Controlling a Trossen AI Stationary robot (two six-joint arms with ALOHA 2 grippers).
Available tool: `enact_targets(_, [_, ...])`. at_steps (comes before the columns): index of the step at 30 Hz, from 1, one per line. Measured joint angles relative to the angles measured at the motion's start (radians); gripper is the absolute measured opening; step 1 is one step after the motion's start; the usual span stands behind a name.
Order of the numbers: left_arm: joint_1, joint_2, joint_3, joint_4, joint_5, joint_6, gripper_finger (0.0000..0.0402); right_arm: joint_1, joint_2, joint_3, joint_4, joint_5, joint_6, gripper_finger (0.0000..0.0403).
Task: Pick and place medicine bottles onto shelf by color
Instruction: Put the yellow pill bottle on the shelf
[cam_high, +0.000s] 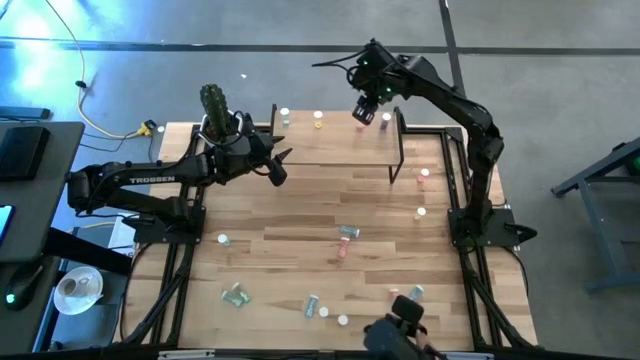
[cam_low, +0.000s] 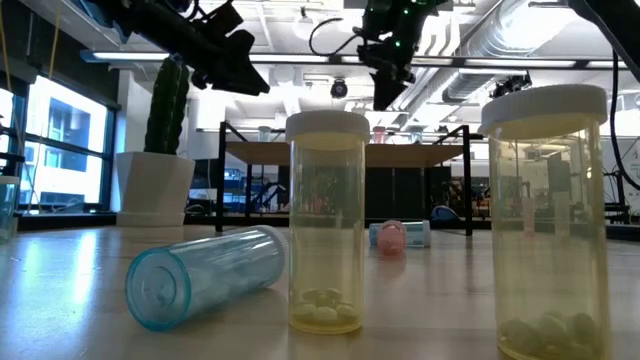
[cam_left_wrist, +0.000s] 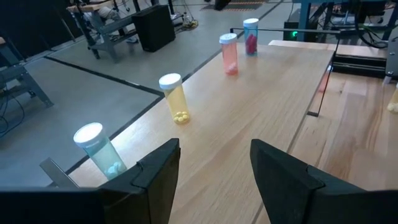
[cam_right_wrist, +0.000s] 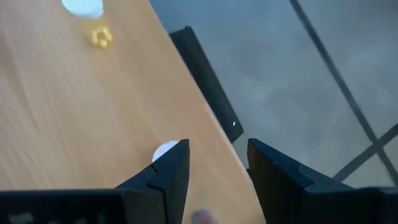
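High view first: the shelf (cam_high: 340, 140) sits at the far side of the table with four bottles standing along its far edge, a pale one (cam_high: 285, 113), a yellow one (cam_high: 319, 117), a pink one (cam_high: 359, 127) and another near the right end (cam_high: 386, 119). The right gripper (cam_high: 364, 112) hangs right over that pink bottle, so the thing it cares about is straight below the jaws and standing upright, long axis vertical. The left gripper (cam_high: 283, 160) hovers near the shelf's left end, further from the pink one. Lots of bottles are still loose on the table, e.g. a teal one lying down (cam_high: 347, 232) mid-table and one (cam_high: 424, 178) to the right of the shelf.

Low view: both grippers are up above shelf height; the right gripper (cam_low: 385, 95) points down at the shelf top. Hard to judge any gap from here.

Left wrist view: fingers (cam_left_wrist: 158, 171) part open, nothing between them, looking along the row of upright bottles on the shelf.

Right wrist view: fingers (cam_right_wrist: 171, 168) spread apart and empty, a white cap (cam_right_wrist: 163, 150) right beside one finger rather than centred between them. I'd guess a grab would need a small sideways nudge first.
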Motion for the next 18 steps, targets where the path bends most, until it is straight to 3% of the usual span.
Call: enact_targets(18, [0.000,0.000,0.000,-0.004,0.010,-0.001,0.0186,-0.032,0.064,0.000,-0.088,0.047,0.090,0.0152])
